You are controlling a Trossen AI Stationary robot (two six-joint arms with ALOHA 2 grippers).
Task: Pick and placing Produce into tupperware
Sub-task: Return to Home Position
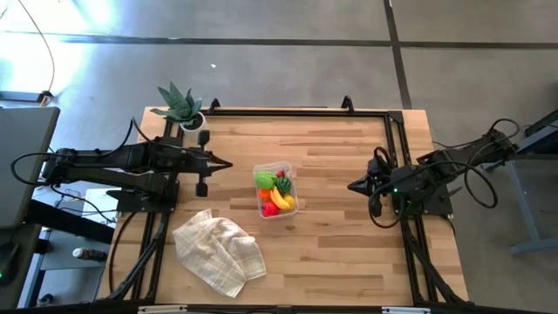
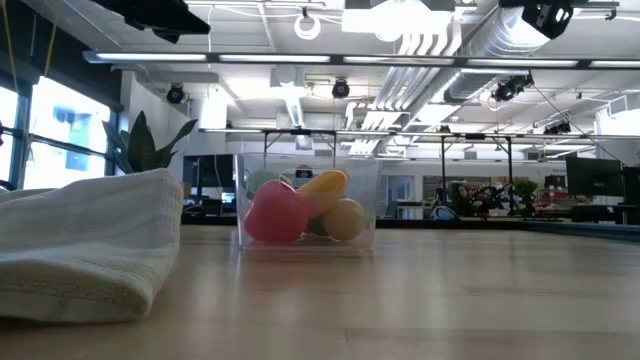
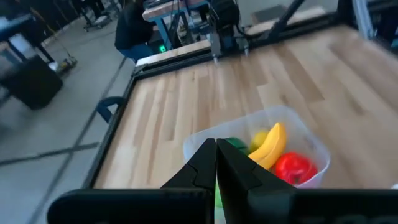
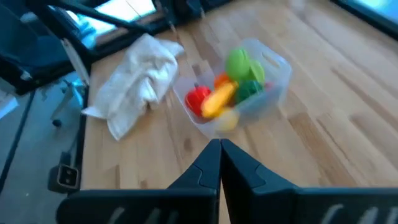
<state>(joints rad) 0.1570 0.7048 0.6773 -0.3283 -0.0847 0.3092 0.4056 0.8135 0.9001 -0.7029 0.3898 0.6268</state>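
The clear tupperware (image 1: 276, 189) stands on its base in the middle of the table. Inside it lies the produce (image 1: 275, 192): a yellow banana (image 3: 270, 147), a red piece (image 3: 293, 168), green pieces (image 4: 239, 63) and an orange one. In the low view the tub (image 2: 306, 206) shows the same fruits through its wall. My left gripper (image 1: 228, 164) hovers left of the tub, shut and holding nothing. My right gripper (image 1: 351, 186) sits near the table's right side, shut and holding nothing.
A crumpled cream checked cloth (image 1: 218, 249) lies near the table's near edge, left of the tub. A potted spiky green plant (image 1: 180, 106) stands at the far left corner. A black metal frame (image 1: 296, 111) runs along the far and right edges. Bare wood lies between tub and right gripper.
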